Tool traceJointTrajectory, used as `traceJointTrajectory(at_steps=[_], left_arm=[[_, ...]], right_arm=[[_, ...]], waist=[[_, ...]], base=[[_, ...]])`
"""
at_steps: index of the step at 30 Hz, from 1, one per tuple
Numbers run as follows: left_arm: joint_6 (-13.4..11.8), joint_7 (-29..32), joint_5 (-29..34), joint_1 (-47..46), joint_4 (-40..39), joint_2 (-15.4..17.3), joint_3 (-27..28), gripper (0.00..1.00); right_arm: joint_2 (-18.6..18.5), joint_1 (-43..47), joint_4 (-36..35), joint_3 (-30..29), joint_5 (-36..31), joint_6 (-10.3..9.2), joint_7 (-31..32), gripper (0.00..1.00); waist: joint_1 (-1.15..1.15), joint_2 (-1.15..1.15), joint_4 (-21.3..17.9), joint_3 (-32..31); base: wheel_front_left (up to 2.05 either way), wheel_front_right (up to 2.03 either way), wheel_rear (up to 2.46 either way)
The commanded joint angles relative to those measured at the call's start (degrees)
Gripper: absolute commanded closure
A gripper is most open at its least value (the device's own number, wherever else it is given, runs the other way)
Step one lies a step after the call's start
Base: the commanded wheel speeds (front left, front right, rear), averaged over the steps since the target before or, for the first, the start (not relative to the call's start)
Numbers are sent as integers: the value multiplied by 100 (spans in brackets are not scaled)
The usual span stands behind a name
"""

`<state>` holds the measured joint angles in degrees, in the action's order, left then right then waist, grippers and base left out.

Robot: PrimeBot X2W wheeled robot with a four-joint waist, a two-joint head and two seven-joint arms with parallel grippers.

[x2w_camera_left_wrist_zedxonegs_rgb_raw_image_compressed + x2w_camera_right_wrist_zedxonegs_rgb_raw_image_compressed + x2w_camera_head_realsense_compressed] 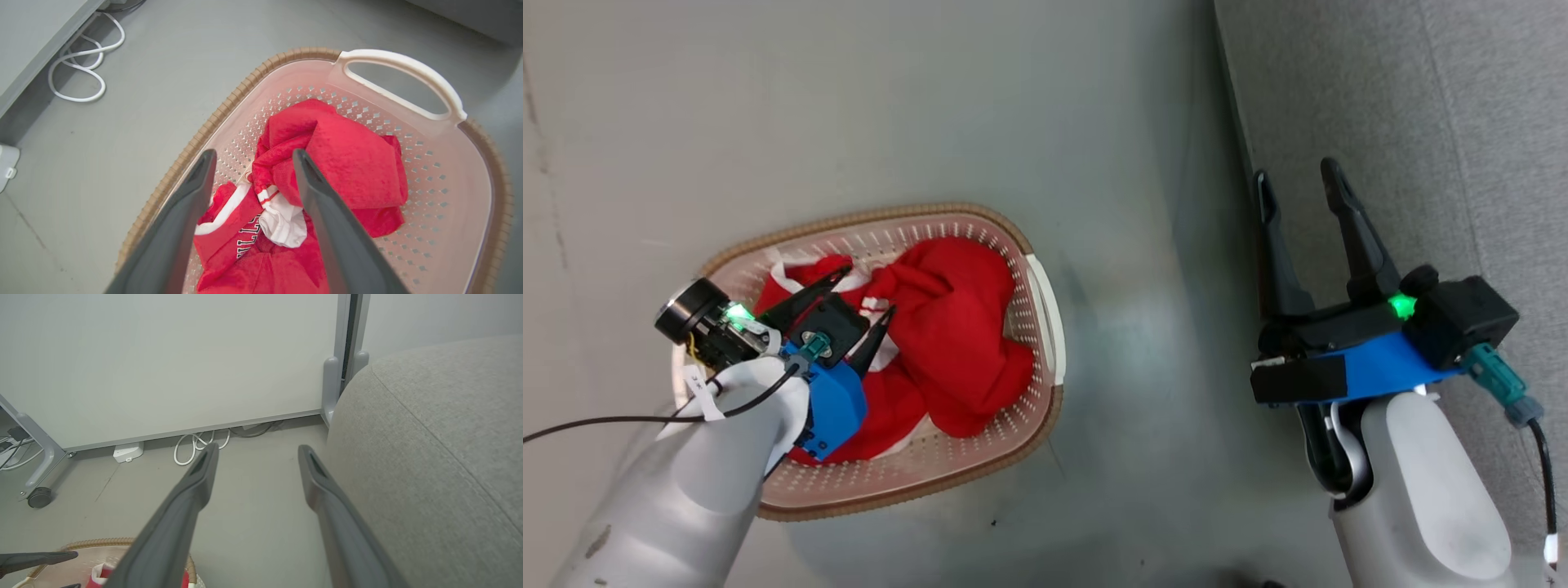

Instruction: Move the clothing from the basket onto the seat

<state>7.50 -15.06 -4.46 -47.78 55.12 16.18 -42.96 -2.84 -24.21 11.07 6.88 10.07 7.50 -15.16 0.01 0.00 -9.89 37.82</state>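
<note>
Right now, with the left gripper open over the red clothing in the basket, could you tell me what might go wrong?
The red clothing lies bunched together, so the left gripper might lift an extra garment and drop it. Its fingers could snag the perforated wall of the laundry basket. Bare floor separates basket and grey seat; a trailing sleeve may drag there.

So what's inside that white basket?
Red clothing with white trim, crumpled in a heap; one piece bears lettering. Under the heap the basket floor is covered, so anything beneath is unseen.
</note>
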Motion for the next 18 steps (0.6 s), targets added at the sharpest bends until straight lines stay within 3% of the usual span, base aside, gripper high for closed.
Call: traceJointTrajectory(at_steps=[1,18], left_arm=[[-6,-18,-62,-151,146,96,-146,0],[-6,-18,-541,-1000,1162,239,-1463,0]], right_arm=[[-7,-168,-64,12,-42,-3,-1,0],[-8,-577,-446,-23,-136,-3,-1,0]], waist=[[-1,0,-75,304],[-1,0,-223,1443]], base=[[0,0,0],[0,0,0]])
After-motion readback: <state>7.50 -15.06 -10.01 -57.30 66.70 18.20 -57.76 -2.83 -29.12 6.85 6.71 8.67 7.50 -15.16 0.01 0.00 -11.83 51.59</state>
